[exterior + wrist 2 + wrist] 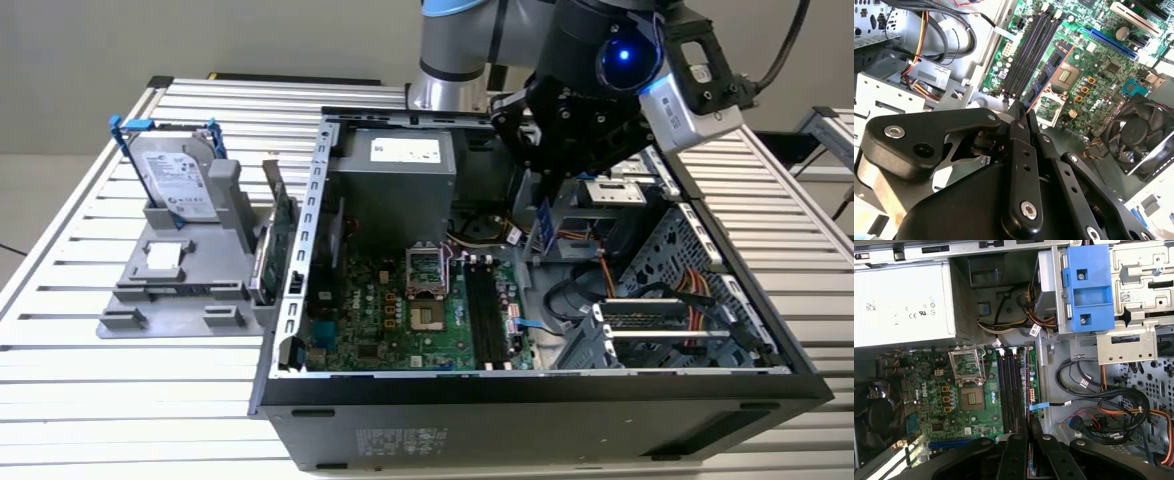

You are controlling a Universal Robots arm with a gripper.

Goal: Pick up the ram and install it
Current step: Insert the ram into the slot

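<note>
My gripper [546, 192] hangs over the open computer case [534, 395], shut on the ram [545, 226], a slim bluish stick pointing down toward the motherboard [400, 315]. In the second wrist view the ram [1051, 67] juts out from between the fingertips of the gripper [1021, 112], above and beside the black memory slots [1029, 47]. In the first wrist view the ram [1027, 385] is edge-on, running from the gripper [1030, 434] along the near side of the memory slots [1008, 385]. It is still held above the board, touching no slot.
A silver hard drive with a blue bracket [178, 178] and a green expansion card [272, 250] stand in a grey holder on the exterior view's left. The case holds the power supply [395, 170], CPU socket [971, 399], fan [1134, 127], blue drive bracket [1087, 287] and loose cables [1104, 400].
</note>
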